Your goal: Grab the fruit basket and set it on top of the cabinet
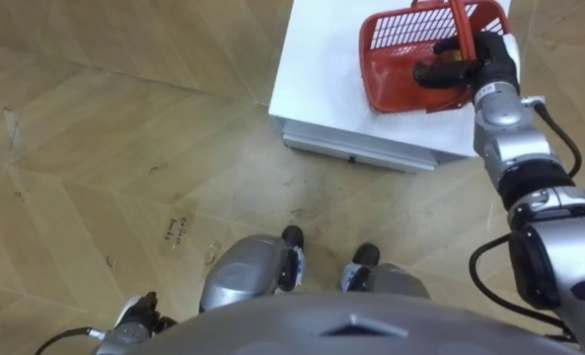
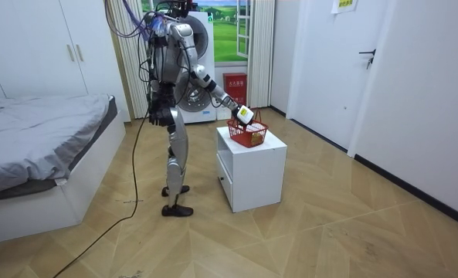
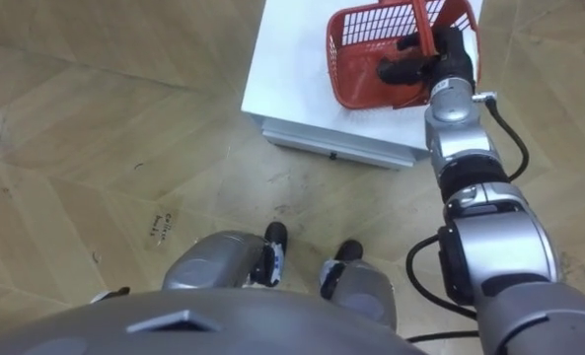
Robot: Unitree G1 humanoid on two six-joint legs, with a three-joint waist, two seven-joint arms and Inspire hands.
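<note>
A red plastic basket (image 1: 401, 59) sits tilted on the top of a white cabinet (image 1: 322, 89) in front of me. I cannot tell whether its base rests on the top. My right hand (image 1: 479, 61) reaches over the basket's right side, its dark fingers curled round the red handle (image 1: 460, 25). In the right eye view the same hand (image 3: 435, 61) grips the handle above the basket (image 3: 371, 54). The room view shows the basket (image 2: 248, 135) on the cabinet (image 2: 252, 166) with my right arm stretched out to it. My left hand (image 1: 139, 316) hangs low by my hip.
I stand on a wooden floor (image 1: 95, 148) just before the cabinet, whose front has a drawer (image 1: 356, 153). A bed (image 2: 35, 147) lies at the room view's left. A washing machine (image 2: 201, 69) and a red box (image 2: 234, 83) stand behind me, and a door (image 2: 321, 62) is at the right.
</note>
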